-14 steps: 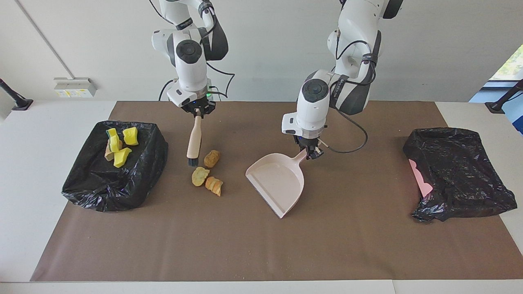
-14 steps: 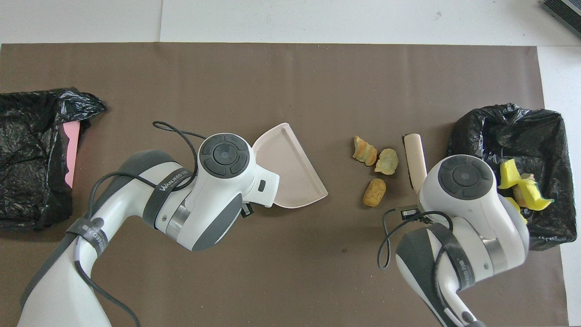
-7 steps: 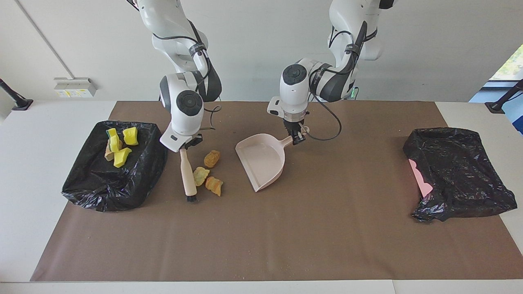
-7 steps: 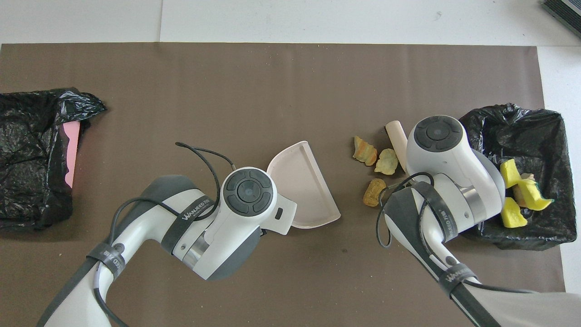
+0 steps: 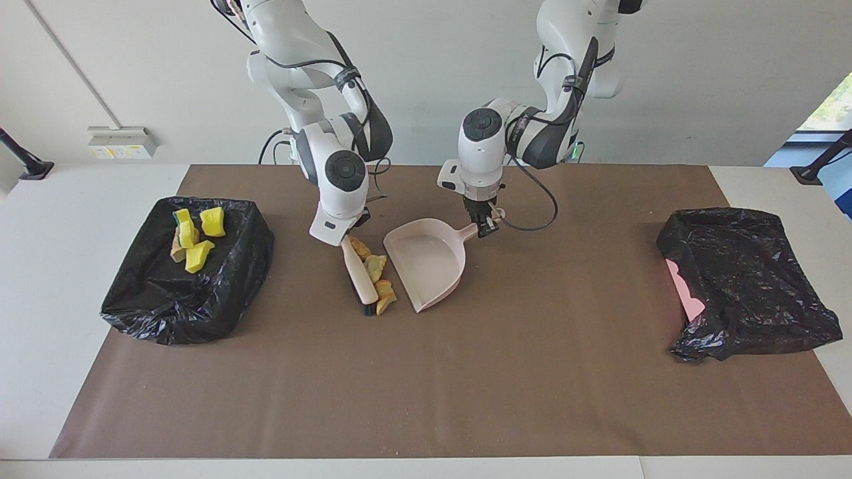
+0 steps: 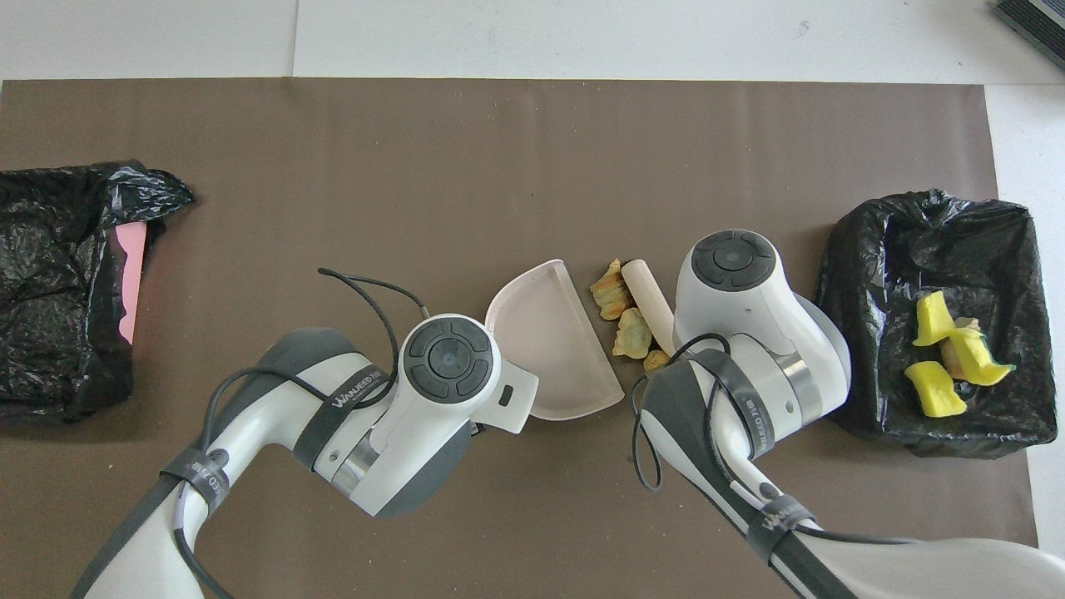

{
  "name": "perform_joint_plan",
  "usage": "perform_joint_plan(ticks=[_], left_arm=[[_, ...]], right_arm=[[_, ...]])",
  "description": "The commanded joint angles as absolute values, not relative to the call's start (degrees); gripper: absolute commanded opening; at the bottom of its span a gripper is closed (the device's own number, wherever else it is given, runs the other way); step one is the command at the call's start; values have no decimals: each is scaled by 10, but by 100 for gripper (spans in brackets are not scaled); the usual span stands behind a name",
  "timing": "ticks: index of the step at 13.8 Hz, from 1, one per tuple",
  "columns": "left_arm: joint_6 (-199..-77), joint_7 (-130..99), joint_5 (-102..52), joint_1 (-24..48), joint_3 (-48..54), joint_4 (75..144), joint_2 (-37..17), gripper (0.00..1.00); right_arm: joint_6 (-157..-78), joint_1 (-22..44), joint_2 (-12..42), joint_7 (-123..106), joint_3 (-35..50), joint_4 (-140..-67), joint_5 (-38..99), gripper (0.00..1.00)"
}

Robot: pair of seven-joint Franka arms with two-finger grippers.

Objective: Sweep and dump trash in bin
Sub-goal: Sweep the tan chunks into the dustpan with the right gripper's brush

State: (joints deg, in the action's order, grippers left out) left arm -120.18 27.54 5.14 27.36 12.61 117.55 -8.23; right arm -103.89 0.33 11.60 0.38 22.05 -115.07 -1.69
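Three golden-brown trash pieces (image 5: 375, 266) (image 6: 632, 333) lie in a row on the brown mat. They are squeezed between the brush (image 5: 358, 276) (image 6: 649, 301) and the open mouth of the pale pink dustpan (image 5: 429, 263) (image 6: 549, 345). My right gripper (image 5: 343, 236) is shut on the brush's wooden handle, and the bristles rest on the mat. My left gripper (image 5: 484, 226) is shut on the dustpan's handle, with the pan lying on the mat. At the right arm's end, the black-lined bin (image 5: 219, 299) (image 6: 865, 274) holds yellow sponge trash (image 5: 213, 221) (image 6: 936, 389).
A crumpled black bag (image 5: 752, 286) (image 6: 58, 283) with a pink thing showing under it lies at the left arm's end of the table. Fine crumbs dot the brown mat (image 5: 426, 386) toward the table's edge farthest from the robots.
My right gripper swept the brush toward the dustpan and pushed the three loose pieces up to its mouth. The left gripper drew the dustpan closer to them, then held it still.
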Motion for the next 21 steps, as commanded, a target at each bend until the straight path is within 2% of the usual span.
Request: perform_joint_plan(ticks=[1, 5, 8, 10, 15, 18, 21], left_arm=[[-1223, 279, 43, 274, 121, 1207, -55, 0], [-1230, 279, 40, 273, 121, 1208, -57, 0], [-1230, 284, 40, 273, 121, 1208, -55, 0], [-1230, 287, 40, 276, 121, 1210, -55, 0], [-1234, 310, 41, 281, 121, 1212, -54, 0], [-1231, 327, 46, 288, 122, 1223, -43, 0], [-1233, 336, 46, 290, 122, 1240, -33, 0]], right_arm=[[-1025, 9, 111, -33, 228, -1150, 92, 0], [-1026, 30, 98, -3, 229, -1151, 200, 0], [-969, 15, 26, 89, 222, -1150, 189, 0], [-922, -30, -14, 118, 222, -1163, 163, 0], [-999, -45, -131, 173, 222, -1338, 83, 0], [-1000, -48, -140, 165, 224, -1375, 62, 0], [-1020, -42, -128, 126, 228, -1383, 69, 0]])
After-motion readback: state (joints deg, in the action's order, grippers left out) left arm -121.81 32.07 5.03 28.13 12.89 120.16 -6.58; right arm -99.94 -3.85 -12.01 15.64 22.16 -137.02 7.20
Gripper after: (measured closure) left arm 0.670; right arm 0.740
